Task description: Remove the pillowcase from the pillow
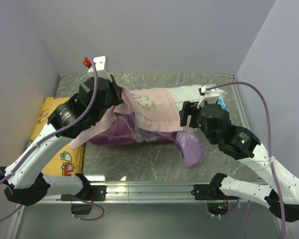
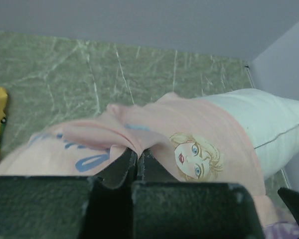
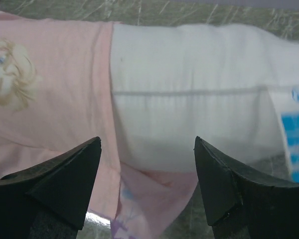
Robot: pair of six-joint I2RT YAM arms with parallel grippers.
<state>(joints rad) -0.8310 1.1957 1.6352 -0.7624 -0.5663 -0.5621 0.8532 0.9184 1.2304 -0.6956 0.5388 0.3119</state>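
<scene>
1. The pillowcase [image 1: 149, 112] lay across the middle of the worktop [image 1: 139, 159], its pale pink side with the blonde princess face turned up and its purple side bunched along the near edge.
2. The pillow [image 1: 189, 93] was partly inside it. Its white right end stuck out of the opening, with a blue-and-white tag [image 1: 221, 103] at the far right.
3. The left hand [image 1: 118, 97] was clenched on a raised fold of the pillowcase [image 2: 189, 124]. In the left wrist view, the pink cloth ran in between the closed fingers [image 2: 124, 164].
4. The right hand [image 1: 184, 114] was released, with its fingers [image 3: 74, 174] spread wide and grasping nothing. It hung over the spot where the pillowcase [image 3: 55, 99] edge met the bare pillow [image 3: 189, 119].
5. A yellow cushion [image 1: 45, 112] lay at the left edge of the worktop, under the left arm.
</scene>
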